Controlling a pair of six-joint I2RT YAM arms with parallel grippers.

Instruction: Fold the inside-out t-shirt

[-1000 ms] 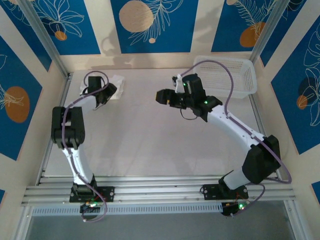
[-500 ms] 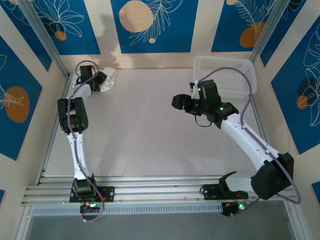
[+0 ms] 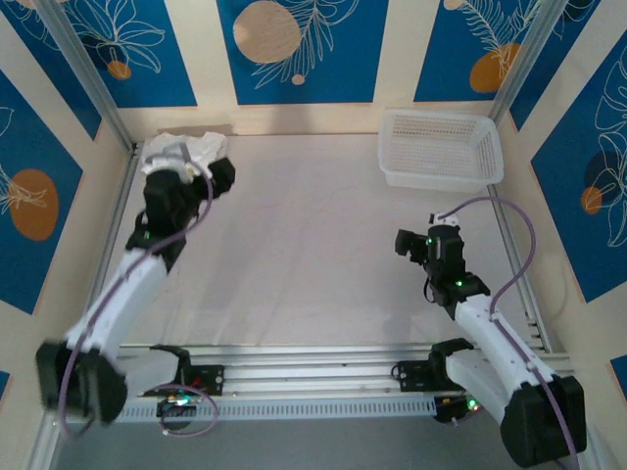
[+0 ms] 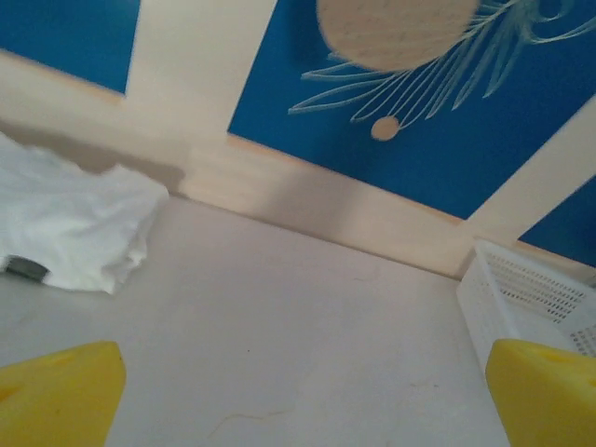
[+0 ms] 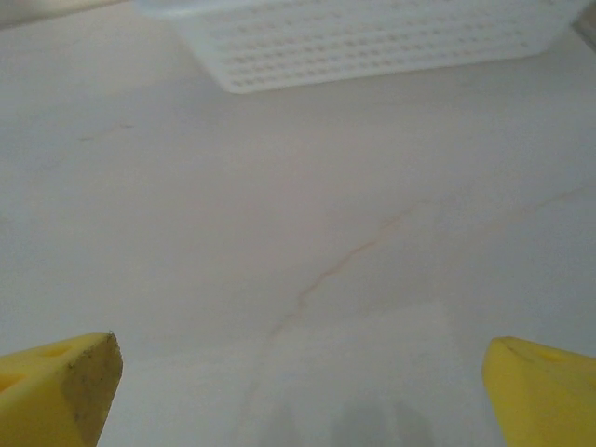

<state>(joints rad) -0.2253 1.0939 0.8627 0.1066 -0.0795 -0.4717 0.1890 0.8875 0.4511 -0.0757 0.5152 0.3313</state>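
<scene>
We find the t-shirt (image 3: 186, 149) bunched just beyond our left hand (image 3: 216, 178) (spread wide, empty). Our right hand (image 3: 407, 243), likewise spread, sits well apart.

We see a plain white t-shirt (image 3: 181, 145) far left, a white mesh basket (image 3: 441, 178) far right, a pale grey table (image 3: 313, 245) veined faint brown, blue-and-cream walls (image 3: 294, 59) with tan circles and white leaf outlines, and yellow fingertips (image 4: 56, 391) on the left gripper (image 4: 303, 396) and right gripper (image 5: 298, 386).
</scene>
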